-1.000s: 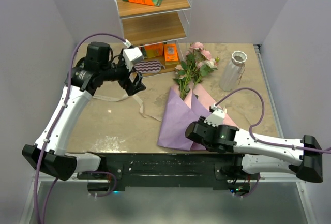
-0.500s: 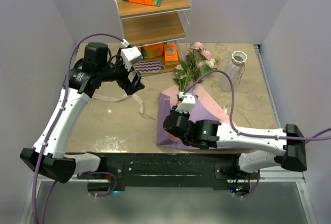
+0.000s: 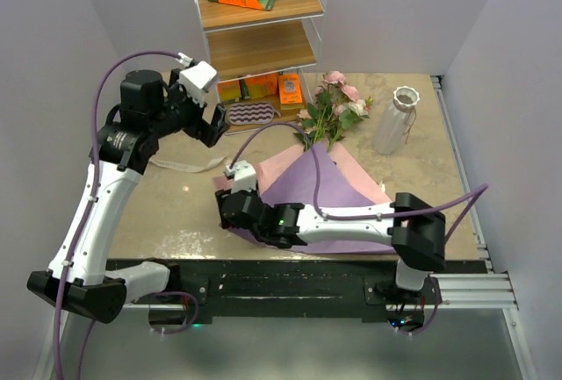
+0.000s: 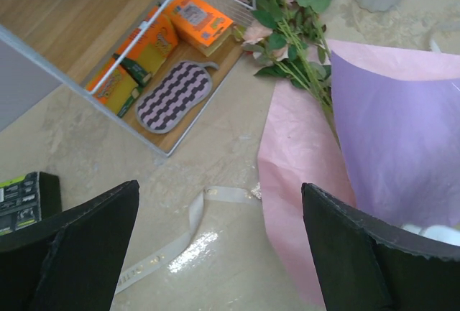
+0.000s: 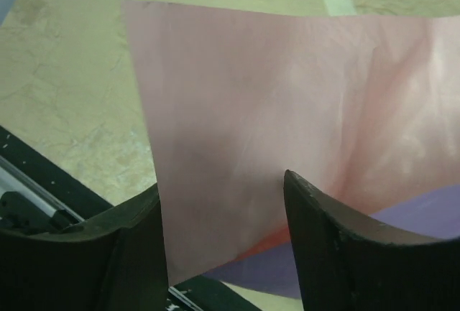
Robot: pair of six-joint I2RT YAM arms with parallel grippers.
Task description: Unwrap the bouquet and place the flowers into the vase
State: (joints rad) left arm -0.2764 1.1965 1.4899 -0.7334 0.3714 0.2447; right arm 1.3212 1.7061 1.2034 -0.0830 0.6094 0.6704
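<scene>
The flowers (image 3: 332,110) lie flat at the far side of the table (image 3: 176,213). Their blooms are up by the shelf (image 3: 259,46) and their green stems run down onto the opened wrapping. That wrapping is spread out, purple paper (image 3: 312,189) on top and the pink sheet (image 3: 279,162) showing past it on the left and right. The right gripper (image 5: 221,185) is down at the near-left corner of the wrapping, well apart from the blooms. Its jaws are parted, with the pink sheet showing between and below them. Nothing looks pinched, though I cannot tell whether the fingers touch the sheet. The vase (image 3: 393,121) stands upright just right of the blooms, nothing in it. Over on the left, the left gripper (image 3: 213,125) hangs above the table near the shelf's bottom tier, jaws spread wide and empty. Beneath it the cream ribbon (image 4: 190,217) lies loose on the table, just beside the pink sheet's left edge. On that bottom tier sit orange boxes (image 4: 198,20) and a zigzag-patterned pad (image 4: 172,95).
</scene>
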